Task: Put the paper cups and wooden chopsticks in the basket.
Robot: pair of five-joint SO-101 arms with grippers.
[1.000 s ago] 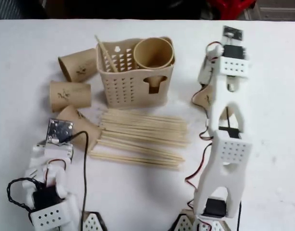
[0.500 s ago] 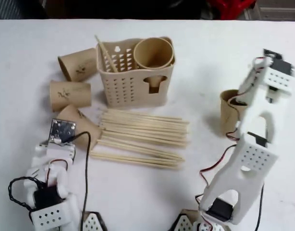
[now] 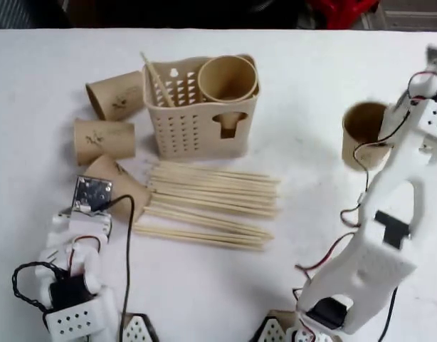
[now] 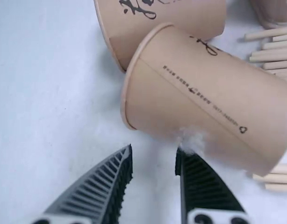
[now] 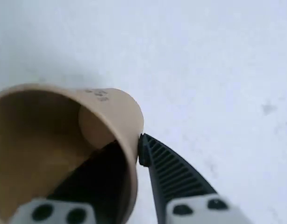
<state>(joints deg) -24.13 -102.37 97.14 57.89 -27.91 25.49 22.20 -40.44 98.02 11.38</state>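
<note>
My right claw point(image 5: 130, 148) is clamped on the held cup point(image 3: 365, 133), with one finger inside the mouth and the other pressed against the outer wall just under the rim. That cup stands mouth-up at the right side of the desk point(image 3: 311, 71), well apart from the basket point(image 3: 190, 132), and I cannot tell whether its base touches the desk. The basket sits toward the far middle of the desk. The basket cup point(image 3: 228, 78) stands upright in the end nearer my right arm, and a single chopstick point(image 3: 156, 80) leans in the other end. Beside the basket, on my left arm's side, three more cups lie on their sides: the far cup point(image 3: 115, 95), the middle cup point(image 3: 103, 140) and the near cup point(image 3: 124, 187). The loose chopsticks point(image 3: 208, 203) lie flat in a spread bundle on the desk in front of the basket, their ends just beside the near cup. My left claw point(image 4: 154, 156) is low over the desk with its jaws a narrow gap apart, gripping nothing. Its fingertips point(image 4: 127, 156) point at the near cup's side wall close to the rim, and one tip is just about at the cup's wall. From the left wrist the middle cup lies just beyond the near cup's rim.
</note>
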